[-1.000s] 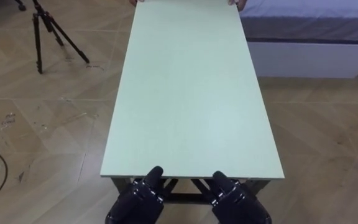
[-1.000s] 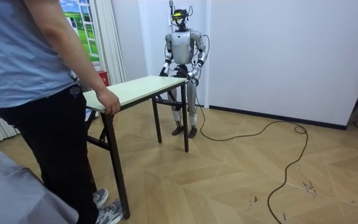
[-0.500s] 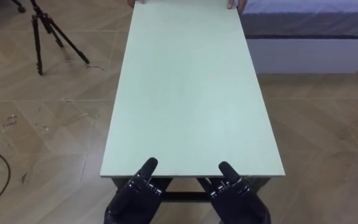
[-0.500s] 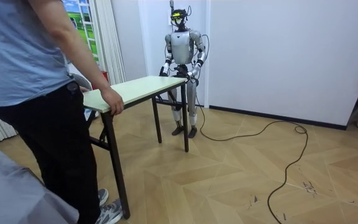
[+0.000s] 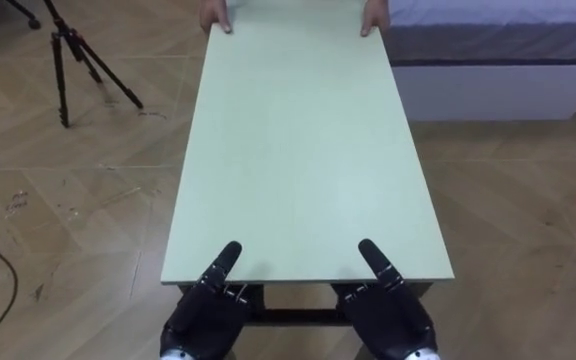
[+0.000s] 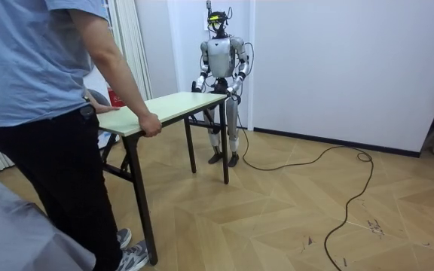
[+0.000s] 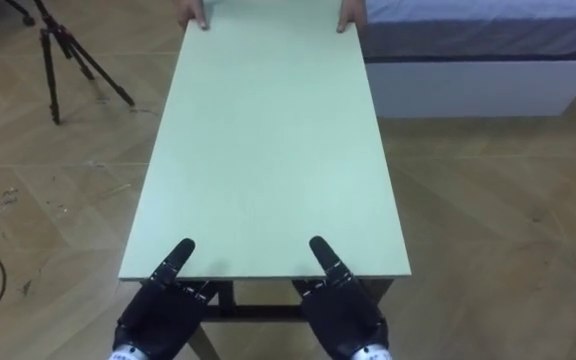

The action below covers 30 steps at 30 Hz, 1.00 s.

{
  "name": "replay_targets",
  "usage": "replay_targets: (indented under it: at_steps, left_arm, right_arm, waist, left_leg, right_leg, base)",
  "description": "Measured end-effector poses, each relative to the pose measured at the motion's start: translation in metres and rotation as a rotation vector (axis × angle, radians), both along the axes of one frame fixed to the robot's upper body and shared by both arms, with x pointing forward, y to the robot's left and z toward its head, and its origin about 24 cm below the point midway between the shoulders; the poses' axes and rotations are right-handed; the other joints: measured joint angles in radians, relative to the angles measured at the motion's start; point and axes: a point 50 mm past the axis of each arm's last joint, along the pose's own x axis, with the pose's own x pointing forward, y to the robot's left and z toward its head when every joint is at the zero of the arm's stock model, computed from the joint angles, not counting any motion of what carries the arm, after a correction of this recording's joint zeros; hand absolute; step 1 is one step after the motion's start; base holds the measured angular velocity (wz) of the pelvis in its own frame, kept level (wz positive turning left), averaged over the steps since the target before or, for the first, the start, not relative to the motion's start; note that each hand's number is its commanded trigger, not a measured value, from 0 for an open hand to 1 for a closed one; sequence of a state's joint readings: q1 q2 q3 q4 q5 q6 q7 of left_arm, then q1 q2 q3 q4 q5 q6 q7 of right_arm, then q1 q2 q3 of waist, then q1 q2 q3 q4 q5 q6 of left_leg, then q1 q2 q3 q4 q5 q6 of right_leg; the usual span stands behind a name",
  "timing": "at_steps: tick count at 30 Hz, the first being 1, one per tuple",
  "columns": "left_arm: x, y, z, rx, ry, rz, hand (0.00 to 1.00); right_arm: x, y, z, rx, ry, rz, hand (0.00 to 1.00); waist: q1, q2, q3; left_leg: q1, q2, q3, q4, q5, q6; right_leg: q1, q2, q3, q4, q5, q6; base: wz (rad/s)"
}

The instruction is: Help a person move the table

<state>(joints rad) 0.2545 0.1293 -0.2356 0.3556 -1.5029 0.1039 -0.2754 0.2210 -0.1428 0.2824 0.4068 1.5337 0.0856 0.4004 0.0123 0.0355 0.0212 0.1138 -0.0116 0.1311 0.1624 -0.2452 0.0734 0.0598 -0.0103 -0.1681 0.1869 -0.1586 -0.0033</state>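
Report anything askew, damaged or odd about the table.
Nothing stands out: the tabletop is flat and unmarked, a person's hands hold its far corners, and the robot's left hand and right hand meet its near edge evenly.

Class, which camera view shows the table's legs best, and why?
The room view: it sees the table from the side, so its dark legs stand in full down to the floor. Both eye views look down on its top, with a bit of dark frame visible under the near edge.
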Motion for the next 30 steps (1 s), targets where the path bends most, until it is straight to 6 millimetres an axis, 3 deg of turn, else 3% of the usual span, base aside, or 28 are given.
replay_targets:
  at_steps: [14, 15, 16, 17, 30]
  left_arm:
    - [0.000, -0.003, -0.003, -0.015, 0.090, 0.037, 0.01]
    - [0.001, -0.003, -0.003, -0.015, 0.091, 0.037, 0.26]
    - [0.001, -0.003, -0.003, -0.014, 0.091, 0.037, 0.68]
    - [0.001, -0.003, -0.004, -0.012, 0.092, 0.036, 1.00]
    - [0.002, -0.010, -0.002, 0.020, 0.073, -0.015, 1.00]
  right_arm:
    - [0.011, -0.002, 0.006, -0.015, 0.065, -0.091, 0.00]
    - [0.011, -0.002, 0.006, -0.016, 0.068, -0.092, 0.00]
    - [0.012, -0.002, 0.006, -0.017, 0.071, -0.093, 0.54]
    - [0.012, -0.002, 0.007, -0.017, 0.071, -0.094, 1.00]
    - [0.010, -0.003, 0.000, -0.050, 0.123, -0.134, 1.00]
  waist:
    - [-0.004, 0.000, -0.0013]
    - [-0.004, 0.001, -0.0012]
    - [-0.004, 0.002, -0.0012]
    - [-0.005, 0.004, -0.0012]
    - [-0.002, 0.014, -0.0047]
  left_leg:
    - [-0.007, 0.000, -0.003, 0.006, 0.000, 0.000]
    - [-0.007, 0.000, -0.003, 0.006, 0.000, 0.000]
    - [-0.007, 0.000, -0.002, 0.006, 0.000, 0.000]
    - [-0.007, 0.000, -0.002, 0.006, 0.000, 0.000]
    - [-0.014, 0.000, -0.006, 0.008, 0.000, 0.000]
  right_leg:
    - [-0.004, -0.001, 0.000, -0.002, 0.000, 0.000]
    - [-0.004, -0.001, 0.000, -0.001, 0.000, 0.000]
    - [-0.004, -0.001, 0.001, -0.001, 0.000, 0.000]
    - [-0.004, -0.001, 0.000, -0.001, 0.000, 0.000]
    - [-0.007, -0.003, -0.012, -0.001, 0.000, 0.000]
  base:
    - [0.00]
    - [0.00]
    - [0.00]
    - [0.00]
    - [0.02]
